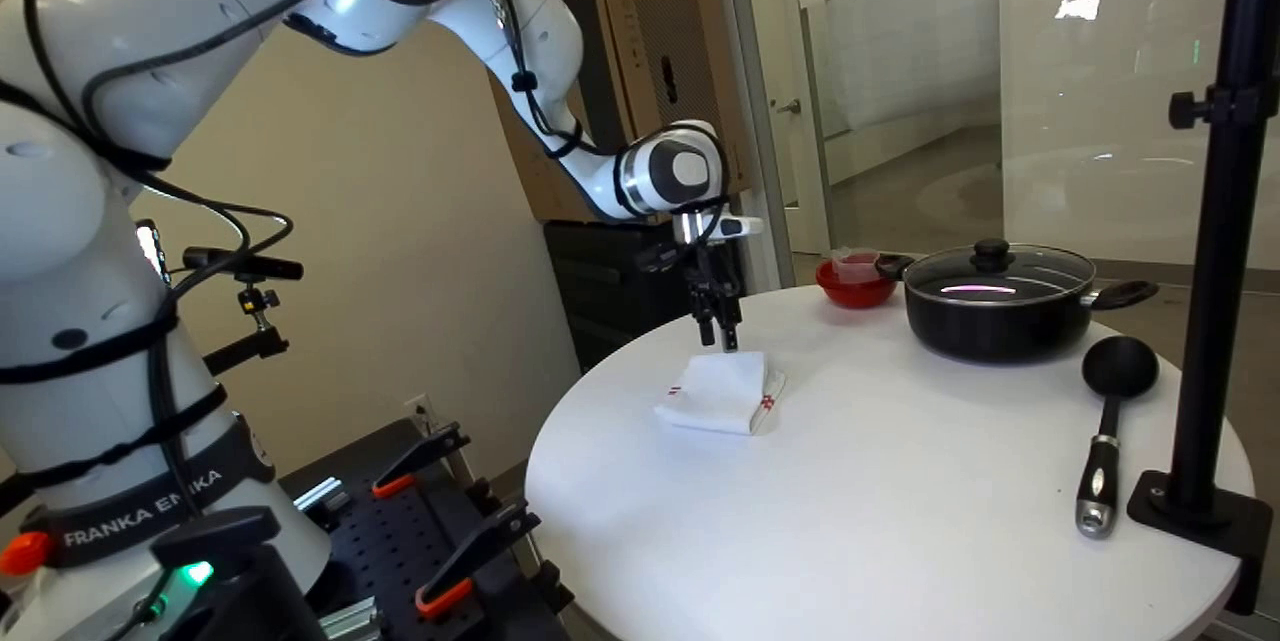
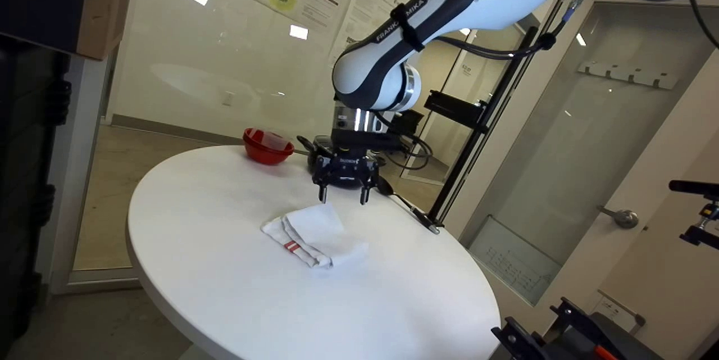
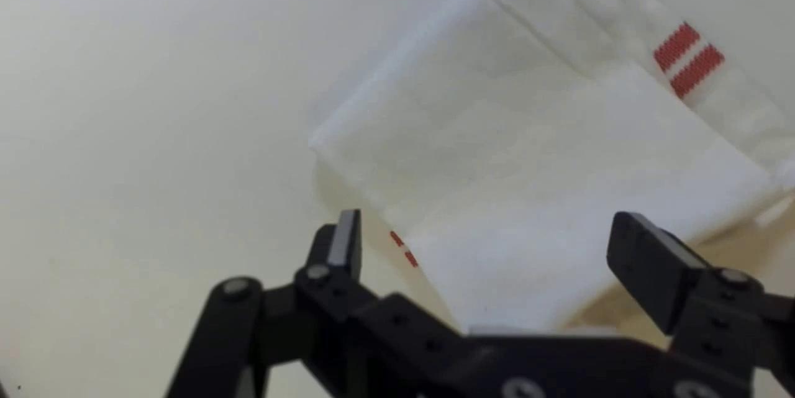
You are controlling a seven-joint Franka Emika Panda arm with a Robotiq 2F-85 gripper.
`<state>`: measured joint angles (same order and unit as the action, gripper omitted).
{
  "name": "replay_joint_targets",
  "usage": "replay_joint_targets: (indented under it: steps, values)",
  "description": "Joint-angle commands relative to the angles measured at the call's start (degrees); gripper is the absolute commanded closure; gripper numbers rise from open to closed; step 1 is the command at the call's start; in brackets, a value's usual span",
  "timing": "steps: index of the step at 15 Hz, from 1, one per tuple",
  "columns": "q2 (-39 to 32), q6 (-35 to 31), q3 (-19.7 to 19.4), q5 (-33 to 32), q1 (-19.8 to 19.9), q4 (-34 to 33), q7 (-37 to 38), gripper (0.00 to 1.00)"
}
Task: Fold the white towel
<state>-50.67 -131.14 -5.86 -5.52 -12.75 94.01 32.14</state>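
Note:
The white towel (image 1: pixel 716 389) lies on the round table, folded into a small layered bundle whose edges do not line up. Part of a red stripe (image 2: pixel 292 246) shows on a lower layer that sticks out at one side. Seen from the wrist, the towel (image 3: pixel 497 137) spreads from the centre to the upper right, with red marks along two edges. My gripper (image 1: pixel 719 338) points down just above the towel's edge. Its fingers (image 3: pixel 646 267) stand wide apart, and nothing is held between them. In an exterior view the gripper (image 2: pixel 343 199) appears apart from the cloth.
A lidded black pan (image 1: pixel 995 321) stands on the white table (image 1: pixel 880 501), with a red bowl (image 1: pixel 855 293) beside it. A black ladle (image 1: pixel 1120 368) lies near a dark upright pole (image 1: pixel 1210 301) clamped at the table's edge.

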Motion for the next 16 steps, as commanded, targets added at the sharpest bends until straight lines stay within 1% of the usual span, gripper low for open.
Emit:
replay_joint_targets:
  steps: [1,5,6,7,16]
  values:
    - [9.39,-2.31,-1.29,-5.19,-1.26,13.87,-7.19,0.00]
    - [18.33,-6.76,-1.91,-12.87,-0.47,24.99,-13.69,0.00]
    - [11.43,-2.97,-0.94,-9.78,-0.06,16.37,-10.52,0.00]
    - [12.85,-3.26,-0.96,-10.15,0.13,17.93,-10.80,0.00]
    - [11.72,-3.22,-0.90,-10.02,0.10,17.11,-10.76,0.00]
